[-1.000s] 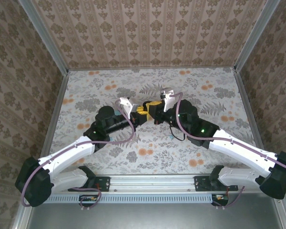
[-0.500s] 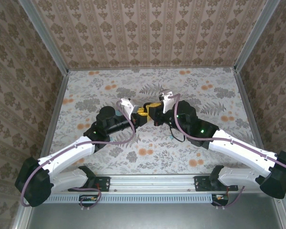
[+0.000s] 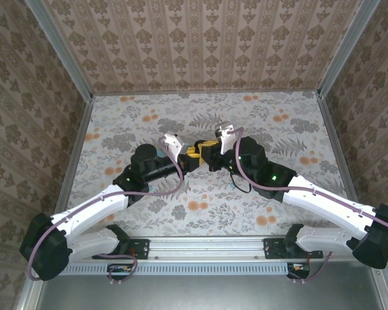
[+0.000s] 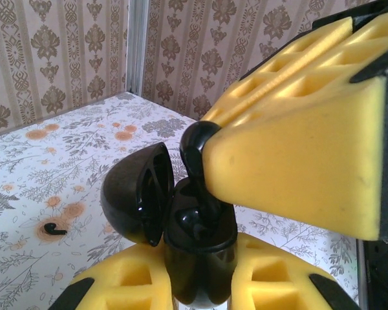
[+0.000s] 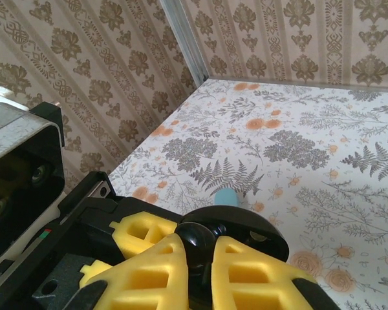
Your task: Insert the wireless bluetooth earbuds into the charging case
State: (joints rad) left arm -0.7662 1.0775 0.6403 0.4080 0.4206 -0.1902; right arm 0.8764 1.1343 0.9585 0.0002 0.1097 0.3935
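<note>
desk (image 3: 278, 123): both arms meet above its middle
left end effector (image 4: 200, 287): pressed onto charging case (image 4: 197, 242), black, upright, lid open
right end effector (image 5: 197, 258): pinching earbud (image 4: 195, 145)
relation: earbud directly over case, stem pointing down into socket
spare earbud (image 4: 52, 228): on desk, well apart

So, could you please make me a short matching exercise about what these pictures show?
Things: 1 charging case; 2 lid; 3 right gripper; 4 lone earbud.
States: A lying on the table; B swung open; C shut on an earbud; D held by the left gripper.
Pairs: 1-D, 2-B, 3-C, 4-A.
</note>
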